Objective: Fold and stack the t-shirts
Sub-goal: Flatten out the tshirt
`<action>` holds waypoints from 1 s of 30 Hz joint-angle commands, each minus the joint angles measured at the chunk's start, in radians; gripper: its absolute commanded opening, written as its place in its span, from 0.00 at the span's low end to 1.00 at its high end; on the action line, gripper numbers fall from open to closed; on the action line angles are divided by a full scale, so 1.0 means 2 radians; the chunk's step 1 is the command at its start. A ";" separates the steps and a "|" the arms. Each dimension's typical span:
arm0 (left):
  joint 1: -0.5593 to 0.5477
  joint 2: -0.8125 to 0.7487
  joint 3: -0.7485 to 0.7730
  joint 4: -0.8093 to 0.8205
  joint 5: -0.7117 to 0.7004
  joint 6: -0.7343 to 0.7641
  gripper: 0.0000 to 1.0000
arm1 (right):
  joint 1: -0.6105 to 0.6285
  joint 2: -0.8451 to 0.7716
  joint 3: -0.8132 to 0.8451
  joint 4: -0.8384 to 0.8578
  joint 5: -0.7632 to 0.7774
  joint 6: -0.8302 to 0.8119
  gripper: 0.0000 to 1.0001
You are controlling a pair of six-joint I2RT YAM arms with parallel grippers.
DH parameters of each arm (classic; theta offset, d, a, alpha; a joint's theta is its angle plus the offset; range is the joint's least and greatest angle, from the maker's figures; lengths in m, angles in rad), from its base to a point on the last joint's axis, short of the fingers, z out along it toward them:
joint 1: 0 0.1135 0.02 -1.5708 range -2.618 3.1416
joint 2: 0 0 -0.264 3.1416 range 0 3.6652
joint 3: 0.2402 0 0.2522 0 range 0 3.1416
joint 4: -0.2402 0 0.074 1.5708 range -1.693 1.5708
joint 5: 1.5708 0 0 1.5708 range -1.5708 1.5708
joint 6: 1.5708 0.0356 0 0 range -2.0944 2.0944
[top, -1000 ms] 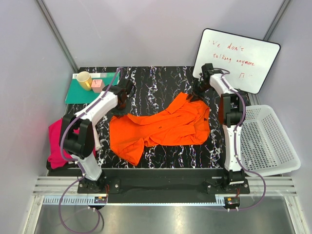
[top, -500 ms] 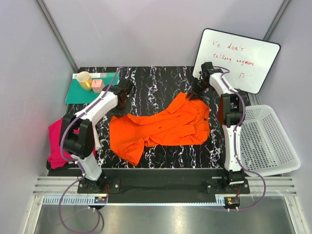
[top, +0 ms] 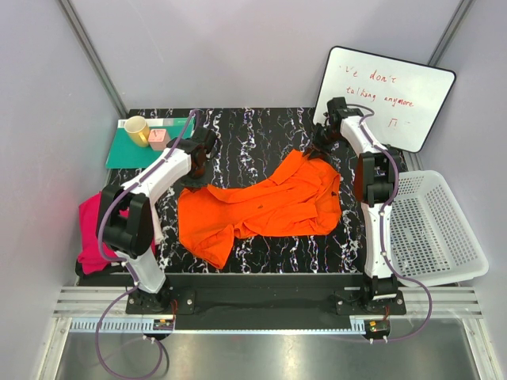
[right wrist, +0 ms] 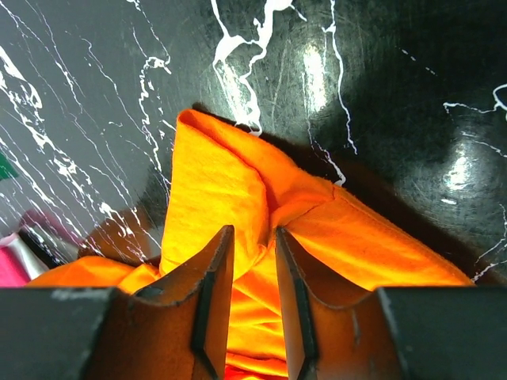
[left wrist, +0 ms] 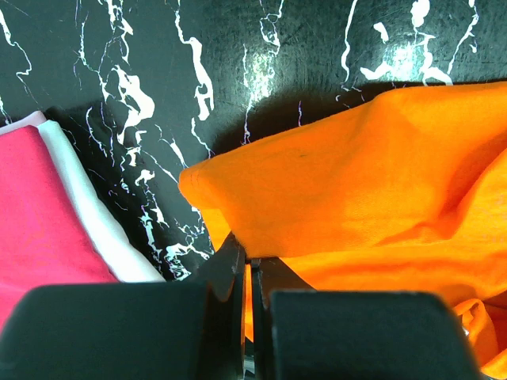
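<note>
Black marbled worktop (top: 261, 131) inside grey walls, a whiteboard (top: 388, 95) propped at the far right and a white basket (top: 440, 229) off the right edge.

Centre stage is the orange t-shirt (top: 269, 206), rumpled and only roughly spread. Its long axis slants from near-left up to far-right. The magenta-pink t-shirt (top: 93, 229) sits folded at the left edge, beside the left arm's base and apart from the orange one.

Both arms are on the orange t-shirt's far edge. The left gripper (left wrist: 247, 273) is pinched almost closed, with a sliver of orange cloth caught between its fingers at the far-left corner. The right gripper (right wrist: 247, 261) is at the far-right peak, narrowed onto a raised fold that fills the gap between its fingers.

That's the relation to watch: one gripper at each end of the same slanted edge, the body of the t-shirt lying towards the bases. This looks like early work, flattening or setting up a first fold. I'd expect the two ends to need drawing apart along that axis to take out the slack. The right corner is bunched, so more than one layer may come up with it.
</note>
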 commanded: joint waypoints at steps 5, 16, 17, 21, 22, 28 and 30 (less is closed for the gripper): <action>0.004 0.002 -0.002 0.007 0.005 0.006 0.00 | 0.010 0.003 0.027 -0.007 0.001 0.006 0.10; 0.004 -0.016 0.023 -0.006 -0.014 0.005 0.00 | 0.011 -0.044 0.052 -0.037 0.019 0.002 0.00; 0.004 -0.019 0.038 -0.012 -0.020 0.004 0.00 | 0.011 -0.053 0.057 -0.040 0.031 0.000 0.00; 0.008 -0.024 0.081 -0.025 -0.027 -0.001 0.00 | 0.008 -0.098 0.089 -0.074 0.066 -0.024 0.00; 0.009 -0.022 0.088 -0.026 -0.028 -0.002 0.00 | 0.008 -0.101 0.096 -0.082 0.081 -0.029 0.00; 0.020 -0.011 0.134 -0.041 -0.038 0.001 0.00 | 0.001 -0.112 0.146 -0.124 0.110 -0.056 0.00; 0.027 -0.013 0.143 -0.043 -0.040 0.003 0.00 | 0.000 -0.114 0.163 -0.136 0.116 -0.064 0.00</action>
